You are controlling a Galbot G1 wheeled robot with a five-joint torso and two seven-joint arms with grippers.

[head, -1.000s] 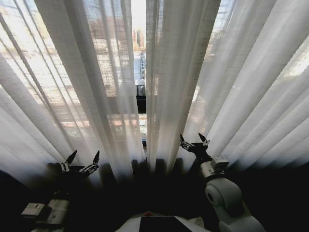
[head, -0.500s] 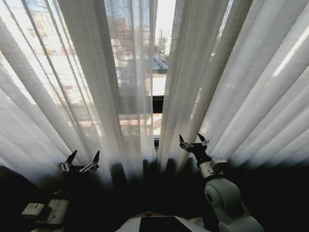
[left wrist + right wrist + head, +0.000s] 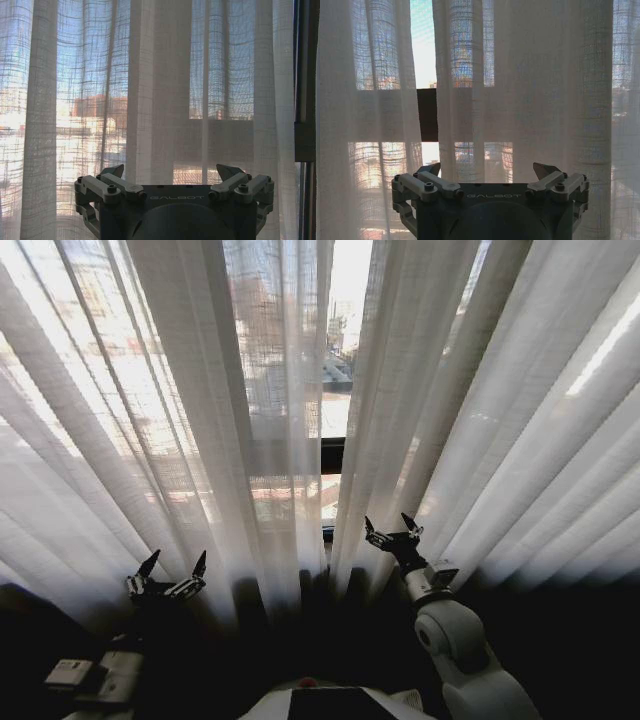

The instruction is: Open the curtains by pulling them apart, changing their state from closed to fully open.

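The curtains hang as two sheer white pleated panels, the left panel and the right panel, with a narrow gap between them showing the city outside. My left gripper is open, low in front of the left panel, with nothing between its fingers. My right gripper is open too, just in front of the right panel's inner folds and a little right of the gap. In the wrist views the left gripper and right gripper both face fabric and touch none of it.
A dark window frame bar crosses behind the gap, and it is seen through it. A dark vertical frame stands past the left panel's edge. The floor below the curtain hems is dark.
The whole head view has shifted, so the camera moved; the gap now sits further right and looks wider. My right gripper has edged toward the gap. The left gripper stays put.
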